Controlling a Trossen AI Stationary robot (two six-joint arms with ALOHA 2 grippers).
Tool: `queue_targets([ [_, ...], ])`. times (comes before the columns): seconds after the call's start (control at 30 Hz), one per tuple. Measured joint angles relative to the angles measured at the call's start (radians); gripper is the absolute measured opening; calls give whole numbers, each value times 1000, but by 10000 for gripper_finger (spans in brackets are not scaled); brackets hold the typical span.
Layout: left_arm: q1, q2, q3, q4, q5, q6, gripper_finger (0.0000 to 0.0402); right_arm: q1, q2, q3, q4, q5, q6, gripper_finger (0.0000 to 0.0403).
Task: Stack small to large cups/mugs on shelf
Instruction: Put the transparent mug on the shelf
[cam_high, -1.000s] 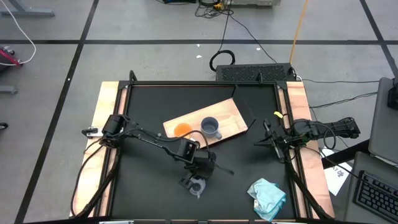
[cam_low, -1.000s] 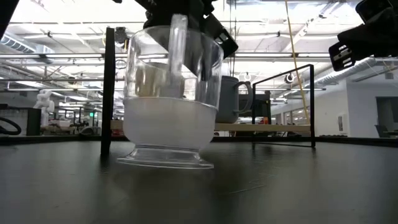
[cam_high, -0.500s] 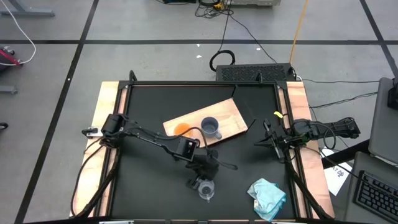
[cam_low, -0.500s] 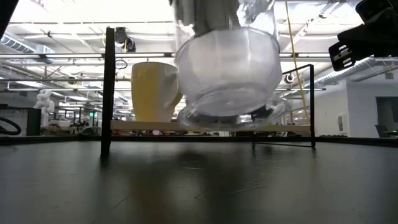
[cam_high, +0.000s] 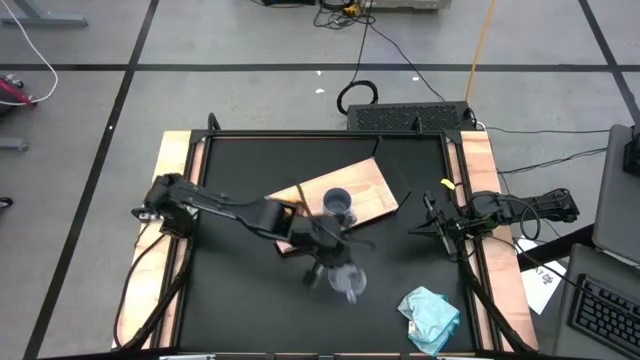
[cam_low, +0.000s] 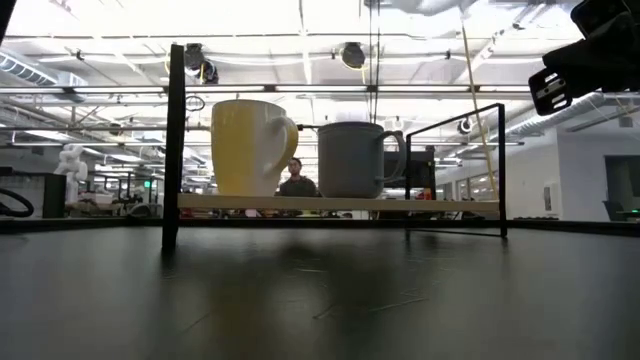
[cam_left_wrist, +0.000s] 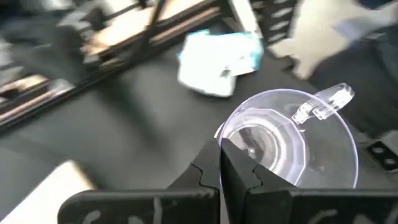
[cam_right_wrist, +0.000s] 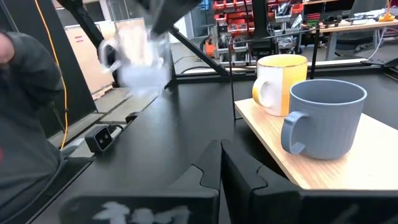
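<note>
Clear faceted glass cup (cam_left_wrist: 292, 140) pinched by its rim in left gripper (cam_left_wrist: 222, 163), lifted off the table since before, ribbed blue-grey mug (cam_right_wrist: 326, 116) and yellow-and-white mug (cam_right_wrist: 278, 83) on grainy wood shelf (cam_right_wrist: 367, 163), right gripper (cam_right_wrist: 220, 163) closed empty at the table's right edge.

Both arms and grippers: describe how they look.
Both arms are dark, slim and jointed, each trailing black cables. The left gripper ends in two flat black fingers with notched edges; the right gripper has the same black notched fingers. No markings can be read on either.
</note>
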Motion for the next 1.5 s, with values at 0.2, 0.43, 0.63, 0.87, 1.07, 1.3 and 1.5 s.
queue_targets([
  [0.2,-12,-133,-2,-49,-149,-17,0,0,0,0,0,0,-1,0],
  [0.43,-18,-233,-2,-104,-343,-64,0,0,1,0,2,0,-7,0],
  [0.63,-21,-278,-4,-159,-379,-88,0,0,1,0,0,0,-8,0],
  [0.87,-45,-366,-160,-100,-428,-108,0,0,1,0,-8,0,-11,0],
  [1.07,-55,-545,-454,165,-431,-118,0,0,1,0,-7,0,-11,0],
  [1.3,-40,-712,-771,465,-419,-182,0,0,2,0,-5,0,-2,0],
  [1.5,16,-702,-852,638,-369,-216,0,0,2,0,-3,0,0,0],
])
